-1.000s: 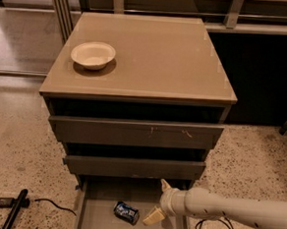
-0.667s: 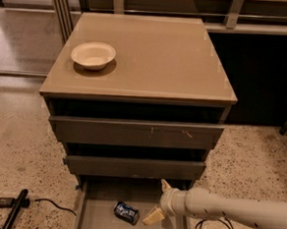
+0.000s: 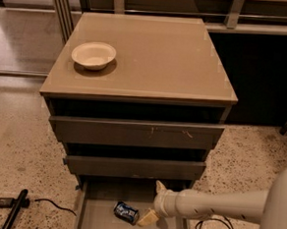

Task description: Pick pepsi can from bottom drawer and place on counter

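We see the can point(image 3: 127, 212) lying on its side in the open drawer point(image 3: 96, 221), our gripper point(image 3: 150, 202) just right of it, fingers apart. A bowl point(image 3: 93, 55) sits far left on the surface point(image 3: 157, 58).

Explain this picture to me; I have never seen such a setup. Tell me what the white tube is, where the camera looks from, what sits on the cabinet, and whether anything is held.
The white tube is the robot's arm, reaching in from the right. At its tip is the gripper, a two-finger claw, here open and holding nothing. There is only one picture, looking down at the front of a grey cabinet; where the camera is mounted is not known. The tan counter carries only a white bowl. The bottom drawer is pulled out, and the pepsi can seems to lie on its side on the drawer floor, just left of the gripper's lower finger.
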`<action>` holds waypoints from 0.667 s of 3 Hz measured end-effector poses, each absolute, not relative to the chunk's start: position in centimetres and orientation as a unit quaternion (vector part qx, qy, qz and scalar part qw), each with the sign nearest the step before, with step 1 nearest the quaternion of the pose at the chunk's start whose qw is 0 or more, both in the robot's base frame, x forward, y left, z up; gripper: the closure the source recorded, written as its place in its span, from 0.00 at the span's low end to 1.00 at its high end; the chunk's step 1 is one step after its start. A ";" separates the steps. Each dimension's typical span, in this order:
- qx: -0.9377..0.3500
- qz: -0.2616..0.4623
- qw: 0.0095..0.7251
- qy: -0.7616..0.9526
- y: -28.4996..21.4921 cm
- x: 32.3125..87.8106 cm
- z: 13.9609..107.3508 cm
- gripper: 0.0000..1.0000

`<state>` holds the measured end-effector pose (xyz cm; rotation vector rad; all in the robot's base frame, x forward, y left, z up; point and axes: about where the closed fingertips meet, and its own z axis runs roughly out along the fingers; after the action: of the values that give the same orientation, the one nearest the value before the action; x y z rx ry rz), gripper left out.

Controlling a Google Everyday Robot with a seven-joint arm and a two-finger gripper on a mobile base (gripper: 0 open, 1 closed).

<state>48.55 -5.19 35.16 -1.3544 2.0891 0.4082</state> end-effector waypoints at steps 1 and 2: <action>-0.523 0.143 0.293 0.788 -4.1 49.4 32.1 0.00; -0.521 0.146 0.287 0.790 -3.7 50.3 27.7 0.00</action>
<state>50.27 -3.65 27.75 -1.3926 2.1117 0.3890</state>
